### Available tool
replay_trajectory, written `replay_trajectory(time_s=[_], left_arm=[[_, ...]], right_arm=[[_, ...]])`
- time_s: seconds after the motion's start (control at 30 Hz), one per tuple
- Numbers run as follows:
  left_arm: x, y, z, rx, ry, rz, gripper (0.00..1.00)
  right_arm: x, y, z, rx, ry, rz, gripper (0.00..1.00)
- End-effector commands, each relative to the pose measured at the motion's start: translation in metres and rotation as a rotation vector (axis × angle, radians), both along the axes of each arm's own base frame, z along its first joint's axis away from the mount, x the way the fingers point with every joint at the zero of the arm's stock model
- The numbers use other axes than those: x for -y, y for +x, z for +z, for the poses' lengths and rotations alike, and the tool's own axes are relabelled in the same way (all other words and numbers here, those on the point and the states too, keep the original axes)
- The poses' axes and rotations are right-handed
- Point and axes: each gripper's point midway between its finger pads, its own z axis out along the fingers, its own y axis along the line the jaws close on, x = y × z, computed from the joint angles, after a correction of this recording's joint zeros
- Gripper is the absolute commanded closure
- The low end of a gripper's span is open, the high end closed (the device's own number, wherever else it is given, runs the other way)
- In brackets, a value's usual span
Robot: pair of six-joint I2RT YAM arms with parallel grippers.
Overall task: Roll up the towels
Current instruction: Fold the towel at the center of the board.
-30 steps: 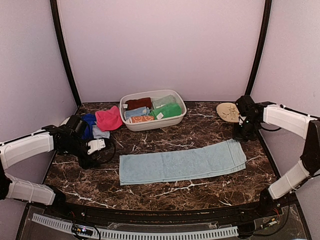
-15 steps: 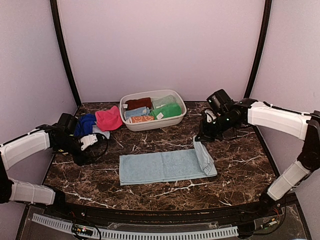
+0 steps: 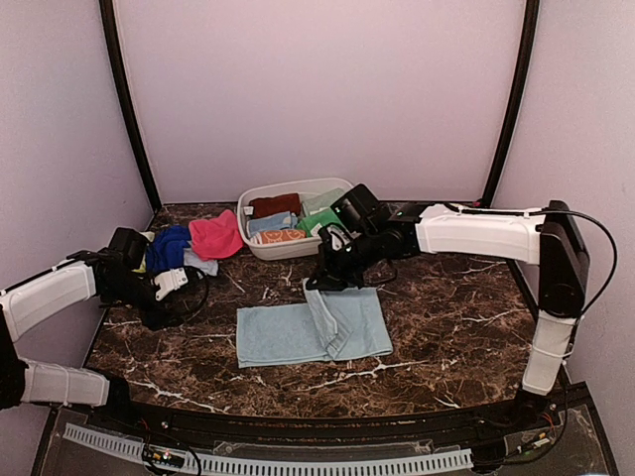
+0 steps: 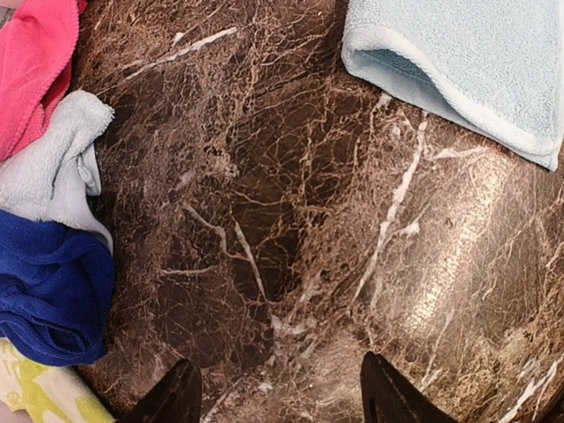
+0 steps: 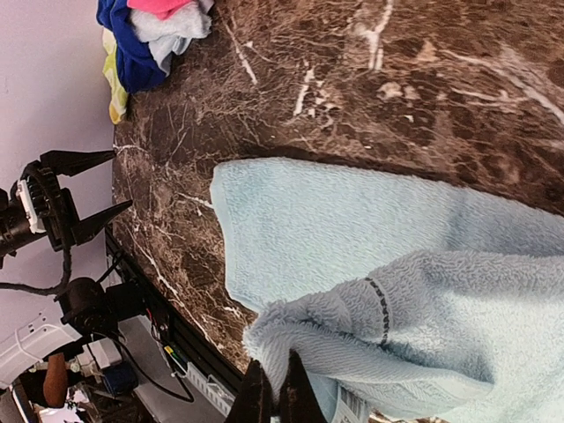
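Visibly, the right gripper (image 5: 271,395) has its jaws pinching the pale blue towel (image 5: 335,220).

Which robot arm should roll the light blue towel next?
Right. The right gripper is shut on the folded-over end of the light blue towel. The left gripper is open and empty, beside the towel pile.

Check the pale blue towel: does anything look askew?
Yes. The pale blue towel is doubled over, not rolled: the right fingers pinch its lifted end, and the flap lies crooked across the flat half, edges not lining up.
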Motion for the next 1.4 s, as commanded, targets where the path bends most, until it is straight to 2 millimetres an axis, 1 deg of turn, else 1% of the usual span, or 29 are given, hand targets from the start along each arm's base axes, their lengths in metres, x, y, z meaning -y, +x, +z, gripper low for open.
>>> replay_trajectory(time_s=[0.0,0.13,0.33,0.43,0.53,0.6,0.77,0.83,0.9,1.07,1.23,1.37], left_arm=[[-0.001,-0.007,-0.002,-0.008,-0.009,-0.013,0.36],[-0.003,-0.008,-0.003,-0.005,-0.005,-0.010,0.37],[-0.005,-0.008,-0.003,0.002,0.006,-0.013,0.37],[-0.005,-0.007,-0.002,0.006,0.005,-0.009,0.37],[-0.005,-0.007,-0.002,0.003,0.007,-0.007,0.37],[-0.006,-0.007,-0.002,0.005,0.009,-0.006,0.37],[-0.007,-0.007,0.000,0.016,0.014,-0.004,0.37],[-0.007,-0.007,0.000,0.018,0.015,-0.005,0.36],[-0.007,-0.007,0.000,0.019,0.015,-0.005,0.36],[-0.005,-0.005,0.001,0.019,0.002,-0.002,0.35],[-0.003,-0.006,0.000,0.016,-0.009,-0.004,0.35],[-0.002,-0.005,-0.001,0.019,-0.014,-0.006,0.34]], right_arm=[[-0.040,-0.005,0.005,-0.006,0.073,0.054,1.00],[-0.061,-0.007,0.001,-0.016,0.091,0.081,1.00],[-0.075,-0.004,0.012,-0.011,0.144,0.082,1.00],[-0.082,-0.006,0.009,-0.019,0.145,0.092,1.00],[-0.090,-0.007,0.002,-0.028,0.134,0.101,1.00],[-0.095,-0.004,-0.002,-0.024,0.128,0.094,1.00],[-0.107,0.002,-0.029,-0.050,0.106,0.081,1.00],[-0.115,0.004,-0.038,-0.057,0.106,0.085,0.93],[-0.127,0.002,-0.042,-0.069,0.128,0.100,0.89],[-0.152,0.004,-0.041,-0.085,0.193,0.112,0.87],[-0.157,0.002,-0.039,-0.096,0.220,0.116,0.87],[-0.160,-0.003,-0.038,-0.137,0.270,0.119,0.80]])
